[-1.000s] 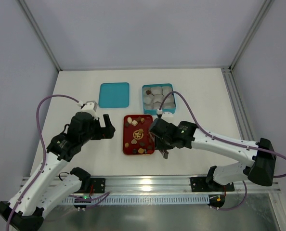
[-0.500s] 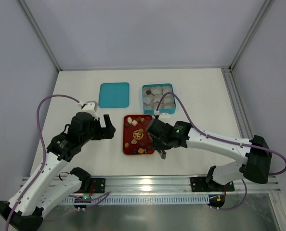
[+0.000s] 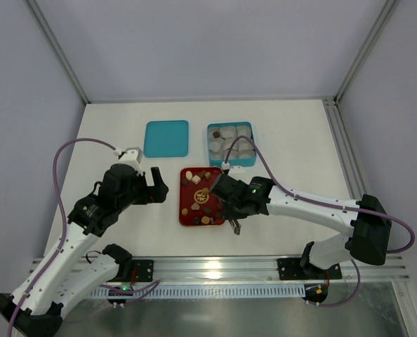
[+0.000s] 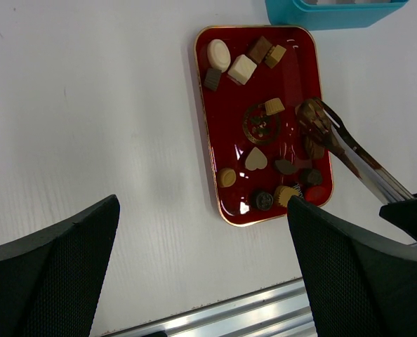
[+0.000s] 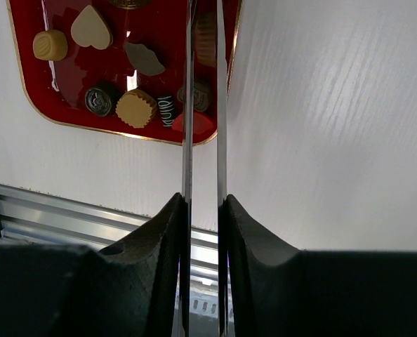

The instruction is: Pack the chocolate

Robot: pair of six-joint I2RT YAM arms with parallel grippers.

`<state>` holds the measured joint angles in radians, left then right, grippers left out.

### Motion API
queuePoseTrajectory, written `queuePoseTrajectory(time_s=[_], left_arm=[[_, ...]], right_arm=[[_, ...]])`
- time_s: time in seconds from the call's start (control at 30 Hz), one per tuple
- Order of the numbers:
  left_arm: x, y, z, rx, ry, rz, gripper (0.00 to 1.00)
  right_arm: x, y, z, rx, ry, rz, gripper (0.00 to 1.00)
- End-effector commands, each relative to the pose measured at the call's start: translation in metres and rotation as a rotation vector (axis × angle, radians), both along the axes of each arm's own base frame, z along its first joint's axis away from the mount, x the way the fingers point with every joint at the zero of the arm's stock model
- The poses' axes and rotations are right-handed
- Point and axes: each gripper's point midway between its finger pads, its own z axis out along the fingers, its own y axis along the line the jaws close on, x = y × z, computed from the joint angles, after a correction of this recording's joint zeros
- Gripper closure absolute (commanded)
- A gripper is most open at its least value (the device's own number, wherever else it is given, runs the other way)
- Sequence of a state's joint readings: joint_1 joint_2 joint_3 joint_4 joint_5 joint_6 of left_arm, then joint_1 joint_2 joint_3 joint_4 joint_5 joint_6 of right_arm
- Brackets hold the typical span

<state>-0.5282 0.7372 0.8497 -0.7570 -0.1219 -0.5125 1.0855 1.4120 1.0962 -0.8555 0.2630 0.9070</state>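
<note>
The red tray (image 3: 181, 200) lies at the table's middle and holds several small chocolates (image 4: 241, 69), dark brown, light brown and cream. My right gripper (image 3: 230, 210) is shut on metal tongs (image 4: 356, 161), which reach over the tray's right side. In the right wrist view the gripper (image 5: 203, 203) clamps the two tong arms (image 5: 187, 105), and a brown piece (image 5: 206, 35) shows between them near the tray (image 5: 75, 77) edge; whether it is pinched I cannot tell. My left gripper (image 3: 159, 184) is open and empty, left of the tray (image 4: 233, 119).
A teal box (image 3: 208, 144) of pale paper cups stands behind the tray, one cup holding a dark piece. Its teal lid (image 3: 166, 138) lies to its left. A metal rail (image 4: 265, 316) runs along the near table edge.
My right arm has shifted a little to the left, bringing the tongs further over the tray's right side. The left arm has not moved.
</note>
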Motion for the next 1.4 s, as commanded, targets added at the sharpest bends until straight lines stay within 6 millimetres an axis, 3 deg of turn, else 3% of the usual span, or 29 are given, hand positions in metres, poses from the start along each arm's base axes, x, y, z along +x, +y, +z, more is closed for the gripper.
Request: queuePoseTrajectory(time_s=[0.0,0.17,0.27,0.83,0.93,1.1,1.27,1.33,1.37], left_arm=[[0.003,0.001,0.005,0.000,-0.033,0.002,0.00],[0.003,0.001,0.005,0.002,-0.034,0.004,0.00],[0.003,0.001,0.005,0.002,-0.033,0.005,0.00],[0.003,0.001,0.005,0.007,-0.032,0.007,0.00],[0.003,0.001,0.005,0.006,-0.031,0.006,0.00],[0.003,0.000,0.004,0.007,-0.029,0.006,0.00],[0.004,0.001,0.003,0.013,-0.025,0.008,0.00],[0.004,0.001,0.004,0.011,-0.029,0.011,0.00],[0.004,0.002,0.004,0.013,-0.030,0.011,0.00]], right_arm=[[0.008,0.013,0.015,0.042,-0.040,0.013,0.71],[0.010,0.009,0.018,0.031,-0.053,0.018,0.81],[0.015,0.008,0.031,0.044,-0.081,0.018,0.83],[0.045,-0.004,0.097,0.116,-0.194,0.019,0.85],[0.063,-0.013,0.108,0.133,-0.215,0.004,0.86],[0.113,-0.030,0.129,0.155,-0.281,-0.050,0.86],[0.176,-0.031,0.124,0.119,-0.320,-0.076,0.86],[0.201,-0.035,0.108,0.086,-0.293,-0.092,0.87],[0.211,-0.032,0.114,0.093,-0.307,-0.094,0.88]])
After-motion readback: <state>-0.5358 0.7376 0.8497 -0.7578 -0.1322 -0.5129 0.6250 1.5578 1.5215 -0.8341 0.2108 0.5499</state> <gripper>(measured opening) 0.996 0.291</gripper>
